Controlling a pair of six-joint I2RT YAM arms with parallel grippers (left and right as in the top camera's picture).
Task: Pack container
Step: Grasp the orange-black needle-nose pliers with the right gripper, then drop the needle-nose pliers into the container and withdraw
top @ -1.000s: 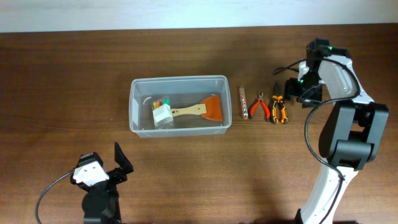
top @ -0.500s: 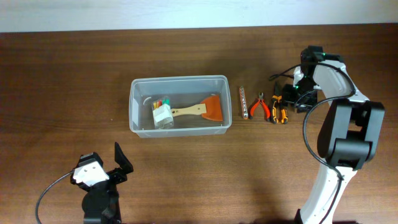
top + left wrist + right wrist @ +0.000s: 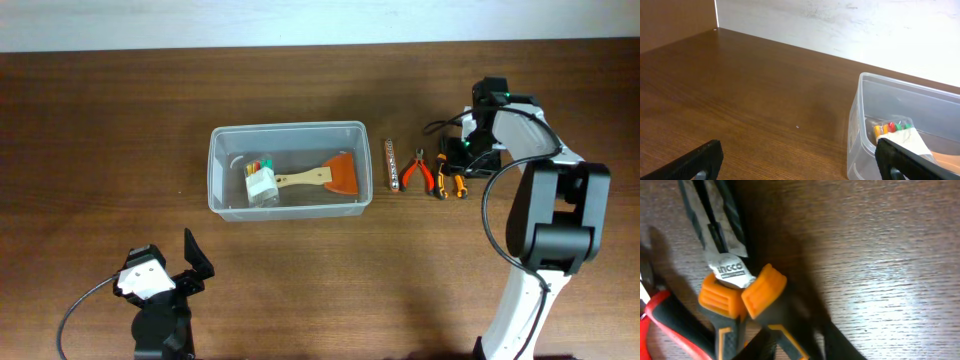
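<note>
The container (image 3: pixel 214 170) is a clear rectangular tub in the middle of the table. It holds a small clear box with coloured bits (image 3: pixel 262 183) and an orange scraper with a wooden handle (image 3: pixel 325 177). The tub also shows in the left wrist view (image 3: pixel 860 125). My right gripper (image 3: pixel 462 160) is down on the orange-and-black pliers (image 3: pixel 447 180) right of the tub. In the right wrist view its fingers (image 3: pixel 795 337) are still closing on the pliers (image 3: pixel 735 295), which lie on the wood. My left gripper (image 3: pixel 168 268) is open and empty near the front left.
Red-handled pliers (image 3: pixel 418 171) lie just left of the orange pliers and show at the left edge of the right wrist view (image 3: pixel 670 325). A thin strip of bits (image 3: pixel 393 164) lies between them and the tub. The right arm's base (image 3: pixel 545 240) stands at the right.
My right gripper has moved left and down from beside the orange pliers onto them. The left arm and the tub's contents have not moved.
</note>
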